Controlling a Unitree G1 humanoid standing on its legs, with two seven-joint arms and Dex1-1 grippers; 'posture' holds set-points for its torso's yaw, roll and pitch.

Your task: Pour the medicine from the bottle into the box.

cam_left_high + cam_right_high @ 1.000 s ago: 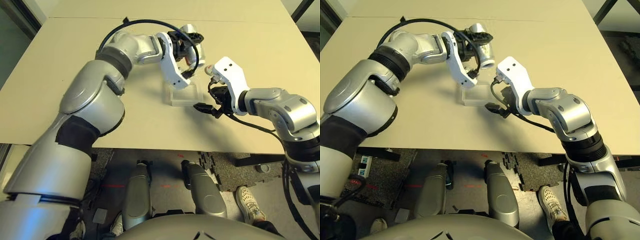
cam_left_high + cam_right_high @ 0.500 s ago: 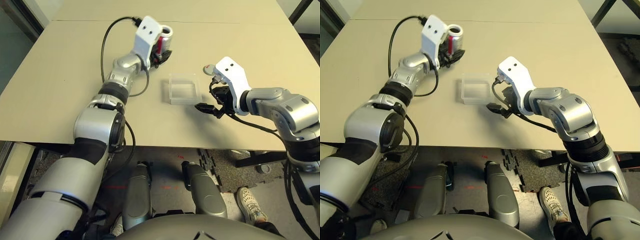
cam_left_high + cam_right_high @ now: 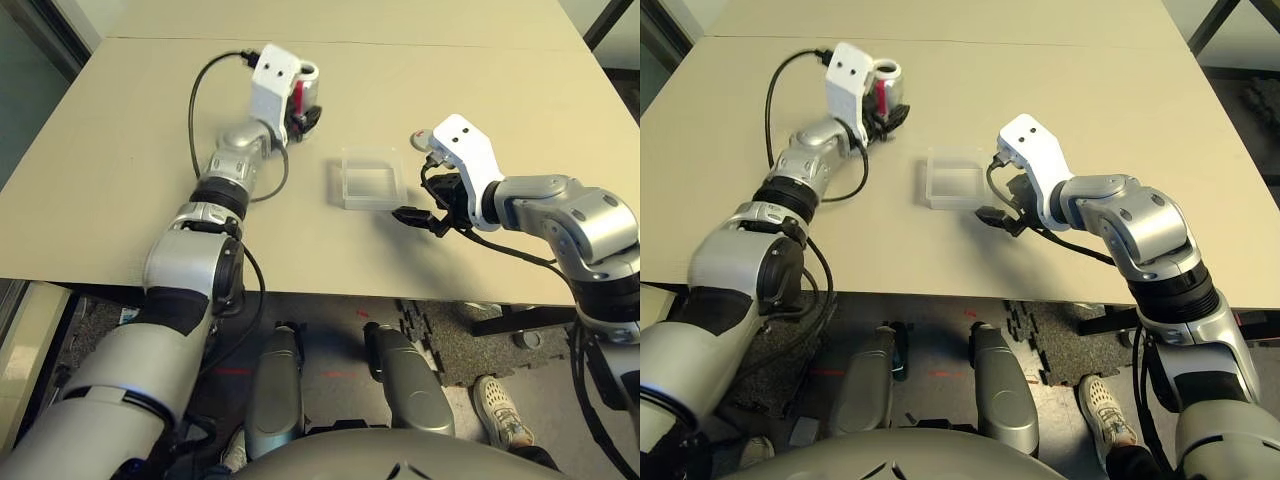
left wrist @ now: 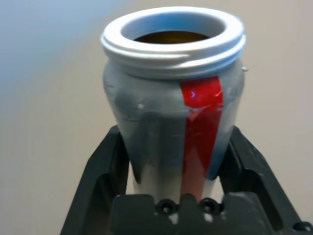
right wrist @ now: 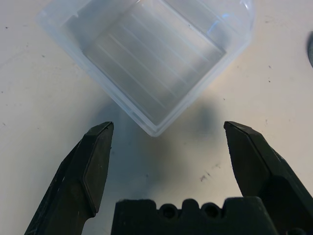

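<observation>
The left gripper (image 4: 173, 161) has its jaws pinching the small silvery-grey bottle with a red stripe and a white rim (image 4: 172, 98). The bottle stands upright with its mouth open, out over the far left part of the tan worktop (image 3: 120, 150). The shallow clear plastic box (image 3: 369, 179) sits on the worktop, well apart from the bottle. The right gripper (image 5: 168, 161) is just beside the box, with its jaws spread wide around nothing. A small round grey cap (image 3: 418, 138) lies near the box.

no legible txt, bottle (image 4: 172, 98) w/ plain red strip
</observation>
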